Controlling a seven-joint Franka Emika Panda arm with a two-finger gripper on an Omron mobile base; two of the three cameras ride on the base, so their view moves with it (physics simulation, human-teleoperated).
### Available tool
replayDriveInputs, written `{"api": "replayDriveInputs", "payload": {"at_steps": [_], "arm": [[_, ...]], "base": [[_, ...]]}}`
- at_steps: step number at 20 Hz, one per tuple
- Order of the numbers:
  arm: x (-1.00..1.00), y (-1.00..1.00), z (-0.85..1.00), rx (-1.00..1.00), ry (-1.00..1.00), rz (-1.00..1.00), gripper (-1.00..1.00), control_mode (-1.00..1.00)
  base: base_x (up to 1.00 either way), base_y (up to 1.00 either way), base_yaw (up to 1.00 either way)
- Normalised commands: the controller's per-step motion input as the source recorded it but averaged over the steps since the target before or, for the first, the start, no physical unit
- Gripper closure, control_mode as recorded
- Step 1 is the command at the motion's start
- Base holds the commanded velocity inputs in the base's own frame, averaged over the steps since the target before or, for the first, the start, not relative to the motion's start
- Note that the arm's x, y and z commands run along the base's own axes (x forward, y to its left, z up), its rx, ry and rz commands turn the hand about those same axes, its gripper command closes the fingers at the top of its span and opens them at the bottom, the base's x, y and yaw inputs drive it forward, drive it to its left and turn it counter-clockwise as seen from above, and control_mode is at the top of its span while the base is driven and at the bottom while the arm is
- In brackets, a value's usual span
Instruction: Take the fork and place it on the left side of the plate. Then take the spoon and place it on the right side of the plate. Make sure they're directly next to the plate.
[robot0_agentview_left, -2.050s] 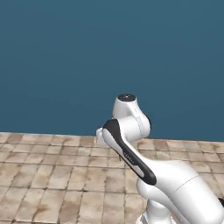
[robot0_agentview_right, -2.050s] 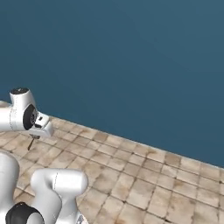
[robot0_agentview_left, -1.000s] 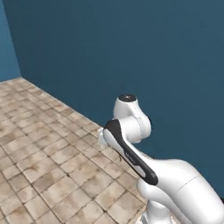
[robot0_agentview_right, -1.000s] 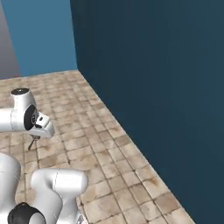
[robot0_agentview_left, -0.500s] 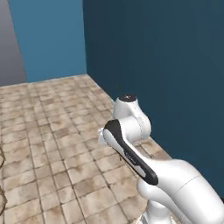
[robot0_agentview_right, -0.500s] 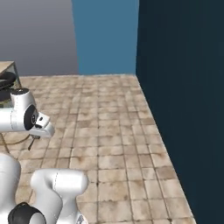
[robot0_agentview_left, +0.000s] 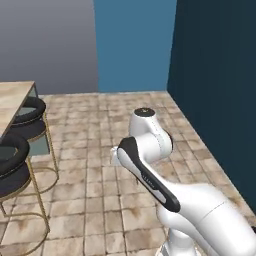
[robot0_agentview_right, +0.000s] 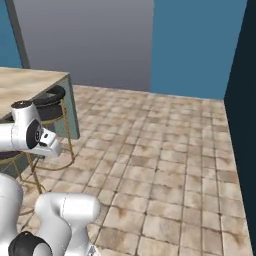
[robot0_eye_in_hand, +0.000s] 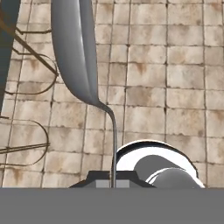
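Here the left base view looks over the arm (robot0_agentview_left: 150, 165) at a tiled floor (robot0_agentview_left: 100, 200), with a counter (robot0_agentview_left: 12, 97) and dark stools (robot0_agentview_left: 15, 165) at the left edge; no plate or fork shows. In the right base view the gripper (robot0_agentview_right: 47, 152) hangs low by the counter (robot0_agentview_right: 30, 82), near a stool (robot0_agentview_right: 50, 97). In the hand view the spoon (robot0_eye_in_hand: 81, 65) stands up from the shut jaws, pinched by its thin handle, bowl far out over the floor. So the spoon is in hand and apparently the plate's right side is the goal. The grip is thin and at the handle's end, so a quick turn of the base could let the spoon pivot or slip, and the long bowl might clip a stool or the counter edge on approach.
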Motion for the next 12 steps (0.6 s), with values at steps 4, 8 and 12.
{"api": "replayDriveInputs", "payload": {"at_steps": [4, 8, 12], "arm": [[0.0, 0.0, 0.0, 0.0, 0.0, 0.0, 1.0, 1.0], [0.0, 0.0, 0.0, 0.0, 0.0, 0.0, 1.0, 1.0], [0.0, 0.0, 0.0, 0.0, 0.0, 0.0, 1.0, 1.0]], "base": [[1.0, -0.01, 0.54], [1.0, -0.05, 0.56], [1.0, -0.46, 0.34]]}}
